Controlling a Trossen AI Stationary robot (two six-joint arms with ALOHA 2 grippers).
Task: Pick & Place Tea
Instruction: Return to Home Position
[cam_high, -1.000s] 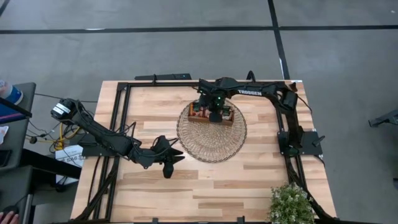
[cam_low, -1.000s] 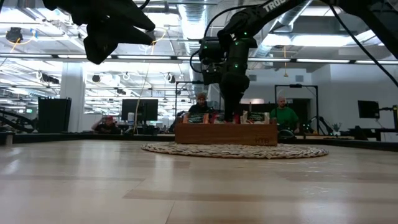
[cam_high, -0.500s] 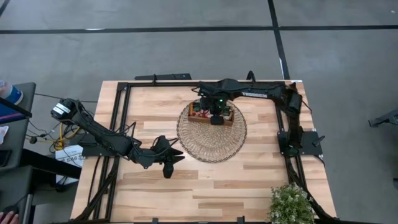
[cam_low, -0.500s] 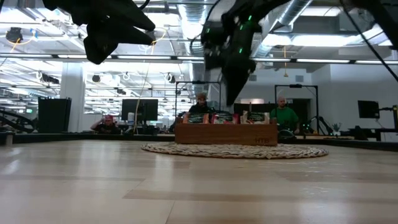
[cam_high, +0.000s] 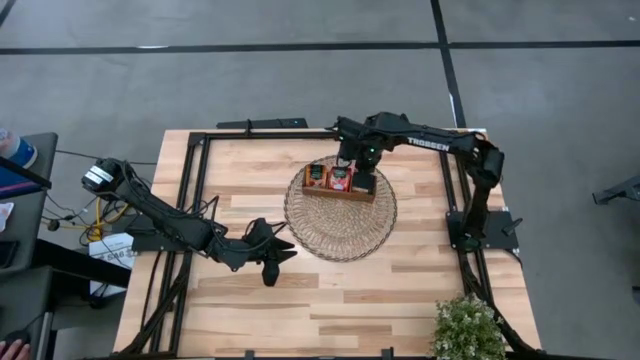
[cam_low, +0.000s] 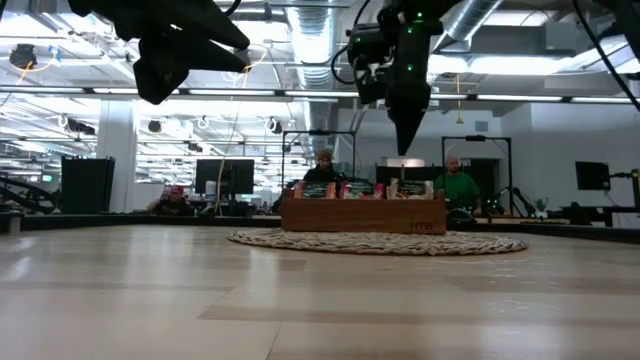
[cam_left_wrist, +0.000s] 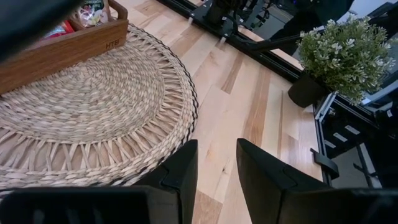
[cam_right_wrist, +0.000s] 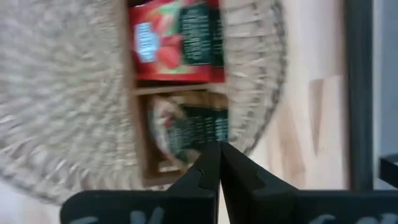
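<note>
the wooden tray (cam_high: 341, 192) is sitting on the far half of the wicker mat (cam_high: 340, 230), blocking low passes there. the right gripper (cam_low: 408, 140) is hanging over the tray's right end, fingers pressed together, taking up the overhead approach on that side. the left gripper (cam_left_wrist: 216, 147) is hovering just left of the mat's near part, fingers parted. the potted plant (cam_high: 467, 328) is occupying the near right corner. the table (cam_high: 330, 300) is lying open between mat and near edge.

Pale wooden bench (cam_high: 330, 290)
A round wicker mat (cam_high: 340, 228) lies near its middle, a potted plant (cam_high: 468, 328) stands at a right-side corner, black rails (cam_high: 260, 134) run along its edges.
</note>
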